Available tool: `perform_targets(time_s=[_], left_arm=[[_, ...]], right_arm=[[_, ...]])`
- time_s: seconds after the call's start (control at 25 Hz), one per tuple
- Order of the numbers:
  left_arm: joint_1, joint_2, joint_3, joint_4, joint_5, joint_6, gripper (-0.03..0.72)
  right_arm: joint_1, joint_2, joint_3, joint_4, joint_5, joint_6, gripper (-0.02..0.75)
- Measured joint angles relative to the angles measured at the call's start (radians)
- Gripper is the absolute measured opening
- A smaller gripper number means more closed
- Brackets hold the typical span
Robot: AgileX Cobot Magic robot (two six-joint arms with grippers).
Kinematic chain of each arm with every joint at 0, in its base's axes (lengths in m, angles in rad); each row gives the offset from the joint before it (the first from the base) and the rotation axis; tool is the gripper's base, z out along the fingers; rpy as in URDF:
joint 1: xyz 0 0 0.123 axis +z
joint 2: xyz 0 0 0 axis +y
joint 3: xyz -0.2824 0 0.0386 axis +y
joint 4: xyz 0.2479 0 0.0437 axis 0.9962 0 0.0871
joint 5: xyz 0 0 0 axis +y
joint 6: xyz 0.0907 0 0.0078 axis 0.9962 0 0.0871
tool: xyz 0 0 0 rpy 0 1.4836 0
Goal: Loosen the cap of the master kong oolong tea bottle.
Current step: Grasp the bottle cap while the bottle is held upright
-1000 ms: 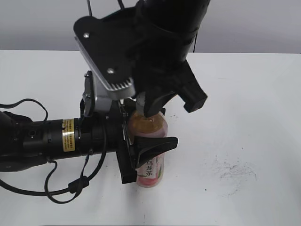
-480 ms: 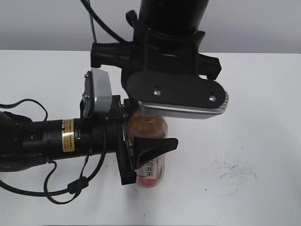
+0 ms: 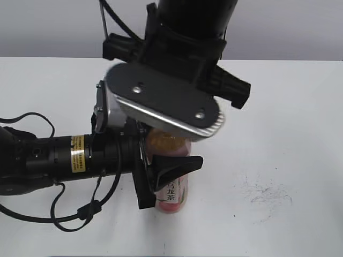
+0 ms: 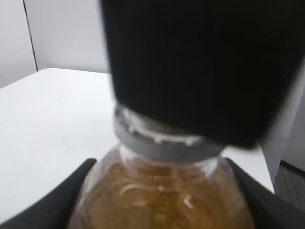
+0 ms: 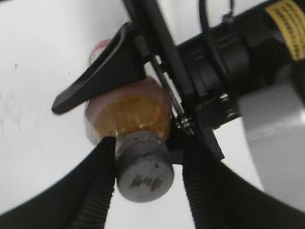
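- The master kong oolong tea bottle (image 3: 172, 187) stands upright on the white table (image 3: 289, 134), near the middle of the exterior view
- The left gripper (image 3: 161, 174) reaches in from the left and is clamped around the bottle's body; one black finger (image 3: 179, 166) crosses the pink label, and both fingers flank the amber shoulder in the left wrist view
- The cap (image 5: 143, 164) sits on the bottle neck, light grey with a small dark mark on top
- The right gripper (image 5: 145, 179) comes from above; its ribbed black fingers (image 5: 97, 176) stand on either side of the cap
- The left finger is at the cap's edge; a narrow gap shows on the right side
- Whether the right gripper actually grips the cap cannot be told
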Motion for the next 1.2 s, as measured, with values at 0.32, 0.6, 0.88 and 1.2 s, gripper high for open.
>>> perform_targets(time_s=[0.32,0.6,0.88,1.2], left_arm=[[0.000,0.000,0.000,-0.014,0.005,-0.006,0.446],[0.000,0.000,0.000,-0.014,0.005,-0.006,0.446],[0.000,0.000,0.000,-0.023,0.009,-0.014,0.446],[0.000,0.000,0.000,-0.028,0.009,-0.016,0.446]], right_arm=[[0.011,0.000,-0.003,0.026,-0.021,0.835,0.538],[0.011,0.027,0.000,-0.054,-0.022,1.655,0.547],[0.012,0.027,0.003,-0.177,-0.019,2.135,0.547],[0.012,0.027,0.004,-0.171,-0.019,2.184,0.546]])
